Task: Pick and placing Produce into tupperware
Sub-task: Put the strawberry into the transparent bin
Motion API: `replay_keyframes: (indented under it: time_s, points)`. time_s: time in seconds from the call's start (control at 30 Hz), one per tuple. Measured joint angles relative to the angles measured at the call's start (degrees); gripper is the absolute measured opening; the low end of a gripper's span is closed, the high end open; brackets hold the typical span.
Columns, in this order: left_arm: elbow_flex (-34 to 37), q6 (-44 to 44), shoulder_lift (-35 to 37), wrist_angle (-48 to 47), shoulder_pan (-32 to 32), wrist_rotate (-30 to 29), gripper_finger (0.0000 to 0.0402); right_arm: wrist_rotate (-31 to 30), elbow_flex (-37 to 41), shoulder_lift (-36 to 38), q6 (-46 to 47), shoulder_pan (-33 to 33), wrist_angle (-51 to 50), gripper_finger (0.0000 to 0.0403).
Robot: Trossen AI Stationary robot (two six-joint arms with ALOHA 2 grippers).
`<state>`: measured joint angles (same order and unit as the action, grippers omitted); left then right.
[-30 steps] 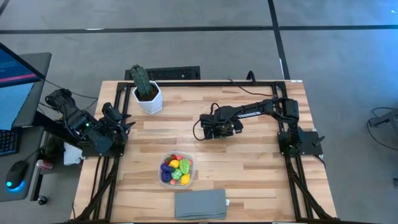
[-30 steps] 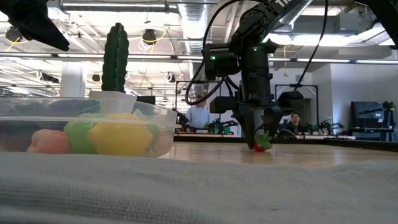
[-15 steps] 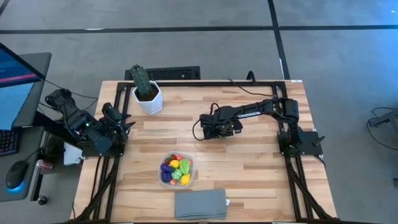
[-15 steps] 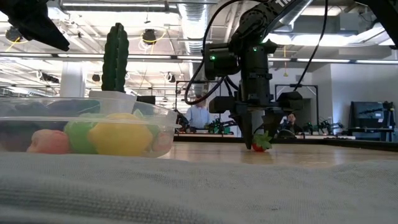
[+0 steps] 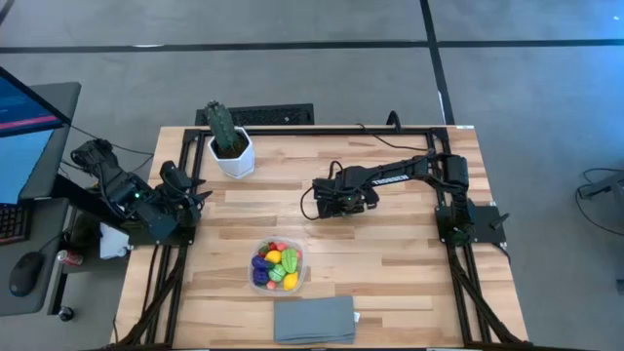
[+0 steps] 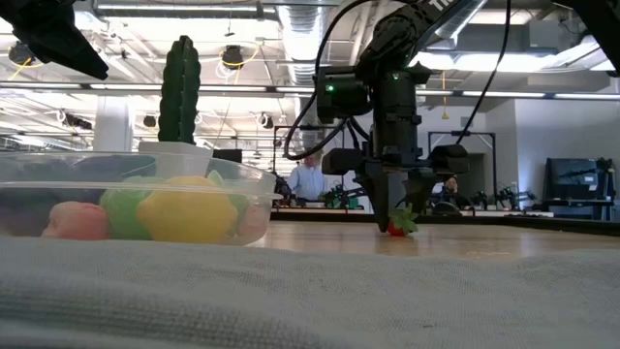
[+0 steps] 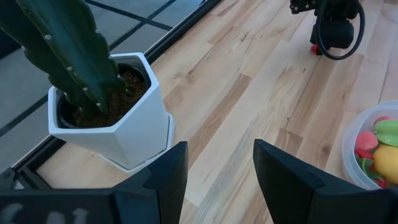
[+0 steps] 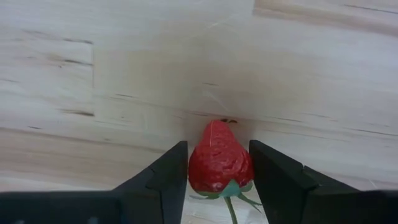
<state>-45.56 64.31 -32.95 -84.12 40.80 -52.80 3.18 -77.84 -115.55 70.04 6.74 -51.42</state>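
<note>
The right gripper [image 8: 217, 171] points straight down at mid-table, and the small red toy strawberry with a green leafy cap [image 8: 219, 160] lies between its two dark fingers, both pads touching the berry's sides, so it is clasped (in the low view the berry [image 6: 397, 225] sits right at the wooden tabletop [image 5: 390, 263], whether resting or just lifted I cannot tell). The clear rounded-square plastic tupperware [image 5: 277, 266], holding green, yellow, purple and red toy produce, stands well apart, nearer the front edge. The left gripper [image 7: 214, 168] waits at the table's left side near the white hexagonal cactus pot [image 7: 118, 130], fingers parted and empty
</note>
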Motion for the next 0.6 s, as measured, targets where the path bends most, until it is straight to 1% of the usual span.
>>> replay_keyframes:
  time_s: [0.1, 0.4, 0.6]
  points:
    - [0.0, 0.0, 0.0, 0.0, 0.0, 0.0, 0.0174, 0.0, 0.0, 0.0, 0.0, 0.0, 0.3, 0.0195]
    - [0.0, 0.0, 0.0, 0.0, 0.0, 0.0, 0.0174, 0.0, 0.0, 0.0, 0.0, 0.0, 1.4, 0.0176]
    - [0.0, 0.0, 0.0, 0.0, 0.0, 0.0, 0.0174, 0.0, 0.0, 0.0, 0.0, 0.0, 1.4, 0.0193]
